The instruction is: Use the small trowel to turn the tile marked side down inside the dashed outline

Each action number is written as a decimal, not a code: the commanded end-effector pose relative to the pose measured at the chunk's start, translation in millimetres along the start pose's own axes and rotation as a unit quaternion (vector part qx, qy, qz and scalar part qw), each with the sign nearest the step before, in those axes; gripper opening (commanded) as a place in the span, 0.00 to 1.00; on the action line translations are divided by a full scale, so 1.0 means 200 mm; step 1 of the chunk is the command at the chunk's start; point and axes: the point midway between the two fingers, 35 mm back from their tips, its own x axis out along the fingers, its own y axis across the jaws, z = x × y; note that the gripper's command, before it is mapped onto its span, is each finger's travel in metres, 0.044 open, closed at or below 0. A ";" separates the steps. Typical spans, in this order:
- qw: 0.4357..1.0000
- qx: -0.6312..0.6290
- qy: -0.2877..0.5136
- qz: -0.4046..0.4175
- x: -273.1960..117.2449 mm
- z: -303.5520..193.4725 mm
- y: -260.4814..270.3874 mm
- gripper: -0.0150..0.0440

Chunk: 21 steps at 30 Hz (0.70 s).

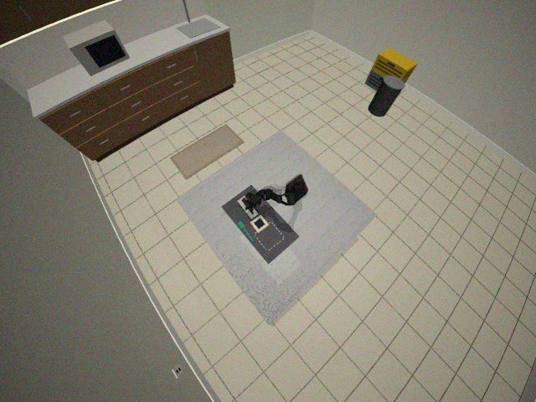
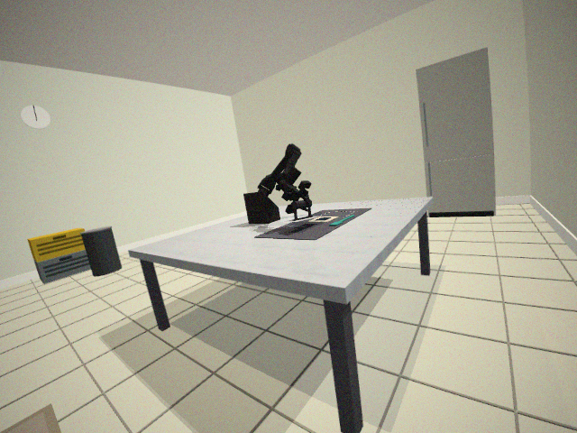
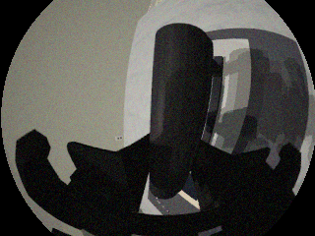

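My gripper (image 1: 250, 208) (image 2: 302, 217) (image 3: 169, 136) is shut on the trowel, whose thick black handle (image 3: 179, 98) stands large between the fingers in the wrist view. The gripper is low over the far-left part of the dark mat (image 1: 268, 257) (image 2: 309, 234). A pale flat shape shows beneath it; I cannot tell how much of it is trowel blade. The tile (image 1: 260, 224) (image 2: 325, 218) lies flat, cream with a dark square facing up. It lies beside the dashed outline (image 1: 275, 244), along its upper-left side in the top view. The trowel's tip is not clear.
A teal tool (image 1: 246, 231) (image 2: 342, 220) lies on the mat along its long edge, beside the tile. The pale table (image 1: 328, 208) (image 2: 224, 256) extends around the mat. The arm's base (image 1: 296, 190) (image 2: 261, 207) stands behind the mat.
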 end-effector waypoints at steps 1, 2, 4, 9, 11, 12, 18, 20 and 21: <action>1.000 -0.002 -0.004 0.009 0.00 0.01 0.03 0.25; 1.000 -0.002 -0.004 0.009 0.01 0.01 0.03 0.25; 1.000 -0.002 -0.004 0.009 0.02 0.01 0.02 0.25; 1.000 -0.001 -0.004 0.009 0.04 0.01 -0.01 0.25; 1.000 -0.001 -0.004 0.009 0.05 0.01 -0.02 0.25; 1.000 -0.001 -0.004 0.009 0.06 0.01 -0.03 0.25; 1.000 -0.001 -0.004 0.009 0.09 0.01 -0.07 0.25; 1.000 -0.001 -0.004 0.009 0.10 0.00 -0.08 0.25; 1.000 -0.001 -0.004 0.009 0.10 0.00 -0.09 0.25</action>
